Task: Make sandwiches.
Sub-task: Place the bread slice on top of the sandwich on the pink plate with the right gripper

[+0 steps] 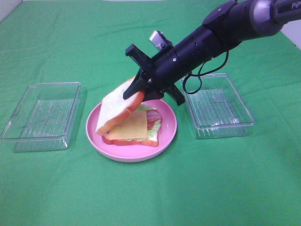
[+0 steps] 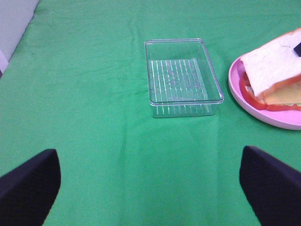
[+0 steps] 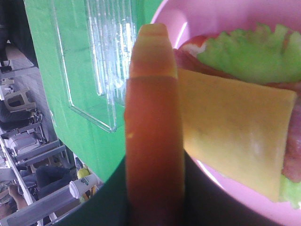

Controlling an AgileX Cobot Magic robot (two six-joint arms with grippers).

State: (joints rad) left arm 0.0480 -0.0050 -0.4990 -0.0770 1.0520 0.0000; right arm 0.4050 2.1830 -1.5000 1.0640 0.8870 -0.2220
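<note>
Your pink plate (image 1: 101, 141) sits low in the frame's centre, carrying the sandwich under a tilted top slice (image 1: 117, 107).
You see the right gripper (image 1: 136, 89) clamped on that slice's upper crust, its lower edge resting on the yellow cheese (image 1: 128, 127) above lettuce (image 1: 153, 134), bacon (image 1: 153, 117) and the bottom slice (image 1: 129, 141). Clear trays flank the plate, left (image 1: 42, 115) and right (image 1: 218, 106), on green cloth (image 1: 188, 188). Your left gripper (image 2: 150, 188) stands wide apart, holding nothing.

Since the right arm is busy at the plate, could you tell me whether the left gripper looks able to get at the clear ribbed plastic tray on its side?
Probably yes: the left gripper is open and the clear ribbed plastic tray lies ahead across bare green cloth.
</note>
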